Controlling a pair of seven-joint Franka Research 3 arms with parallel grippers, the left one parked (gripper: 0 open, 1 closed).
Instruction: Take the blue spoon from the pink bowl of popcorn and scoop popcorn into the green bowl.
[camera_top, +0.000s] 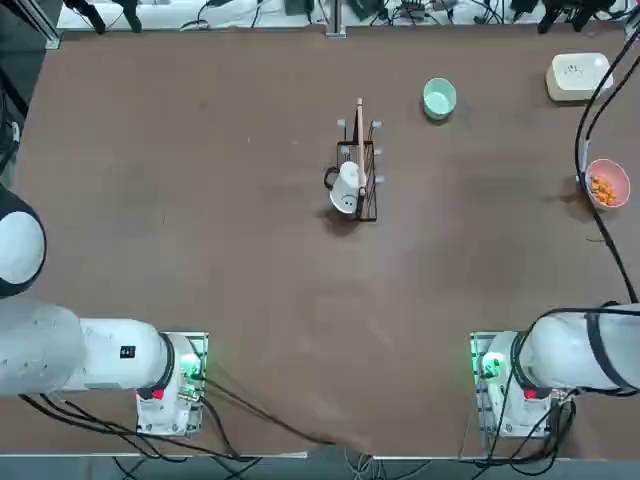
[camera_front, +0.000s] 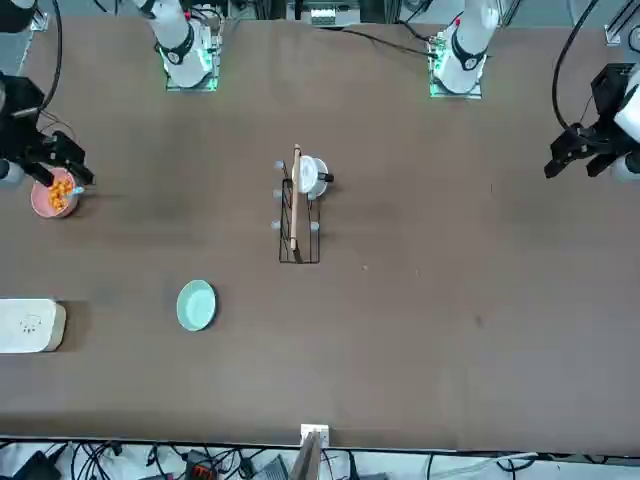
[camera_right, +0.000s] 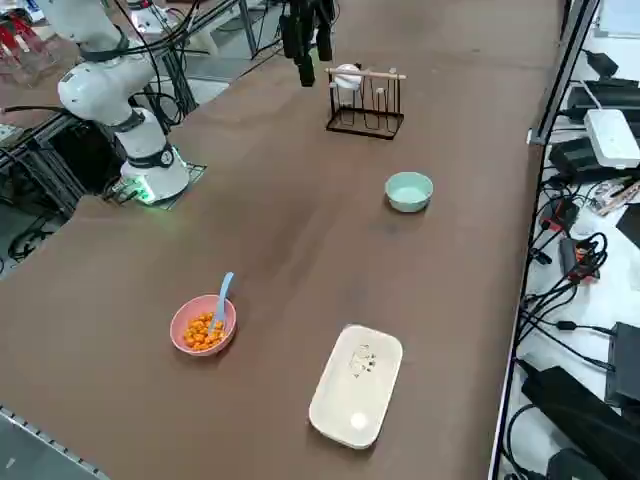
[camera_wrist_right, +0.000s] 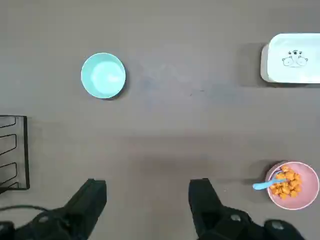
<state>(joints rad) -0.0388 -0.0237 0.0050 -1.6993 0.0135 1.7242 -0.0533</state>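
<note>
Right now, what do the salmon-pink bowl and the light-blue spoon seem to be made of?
The small round salmon-pink bowl: perhaps glazed ceramic or hard plastic; its sides look smooth and evenly coloured. The thin light-blue spoon: probably plastic; its handle is one even colour.

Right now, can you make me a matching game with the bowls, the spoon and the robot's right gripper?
1. Pink bowl
2. Mint-green bowl
3. Blue spoon
4. Right gripper

A. leaning in the popcorn, handle sticking out
B. above the table, fingers open
C. holds popcorn
D. between the wire rack and the white box

Pairs: 1-C, 2-D, 3-A, 4-B
</note>
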